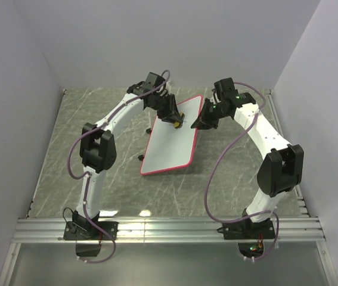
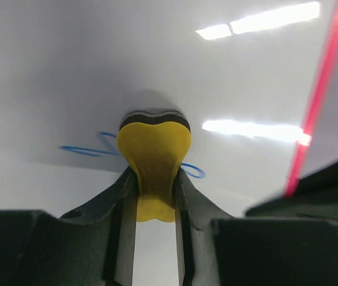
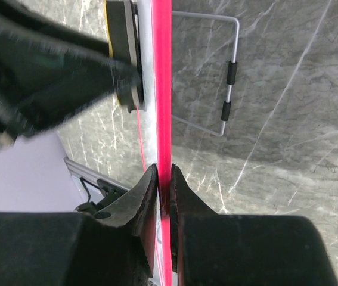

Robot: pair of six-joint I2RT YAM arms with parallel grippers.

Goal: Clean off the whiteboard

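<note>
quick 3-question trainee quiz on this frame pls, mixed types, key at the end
1. True or false: the left gripper pinches a yellow sponge and presses it against the whiteboard.
2. What is the right gripper clamped on? A) the sponge B) the whiteboard's red frame C) nothing
3. What colour is the scribble beside the sponge?
Key: 1 true; 2 B; 3 blue.

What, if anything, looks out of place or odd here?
Nothing damaged. The whiteboard sits skewed on the table, its red edge pinched by the right gripper; the left gripper presses a yellow sponge onto blue scribbles.
</note>
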